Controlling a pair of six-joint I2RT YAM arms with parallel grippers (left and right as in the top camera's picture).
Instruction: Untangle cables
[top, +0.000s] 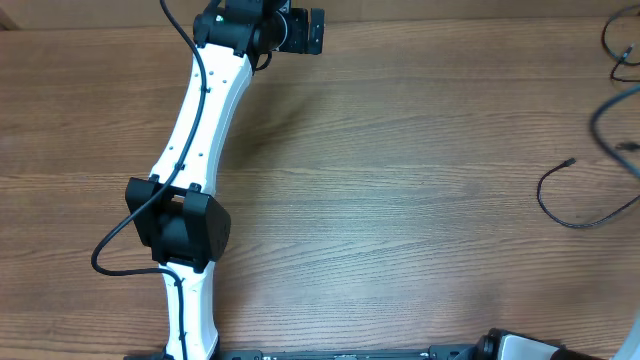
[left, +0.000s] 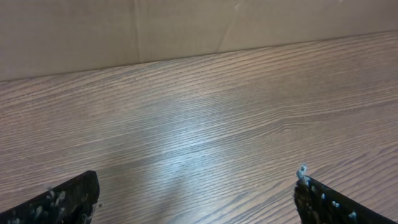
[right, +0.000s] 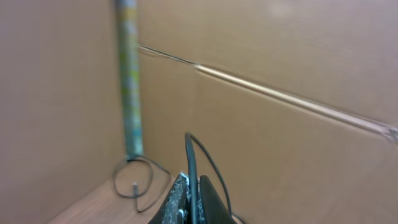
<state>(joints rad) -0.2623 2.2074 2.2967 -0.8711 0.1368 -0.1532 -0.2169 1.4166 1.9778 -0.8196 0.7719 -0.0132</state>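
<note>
**Right claw pinches a cord; left claw gapes over bare wood**

In the right wrist view, the right gripper (right: 193, 186) sits at the bottom centre of the frame. Its fingers are pressed together on a thin black cord (right: 188, 155), which rises from between them and arcs off to the right. To the lower left, a second cable (right: 135, 186) lies looped on the wood at the foot of a cardboard wall (right: 280, 143), just below a vertical patterned strip (right: 127, 74).

In the left wrist view, the left gripper (left: 198, 193) has its fingers spread wide at the bottom corners, holding nothing, with only the table (left: 199, 124) between them.

From overhead, the cables (top: 575, 215) lie along the right edge of the frame. One ends in a small plug (top: 570, 162). The left arm (top: 200, 110) reaches to the top centre, well apart from them.
</note>
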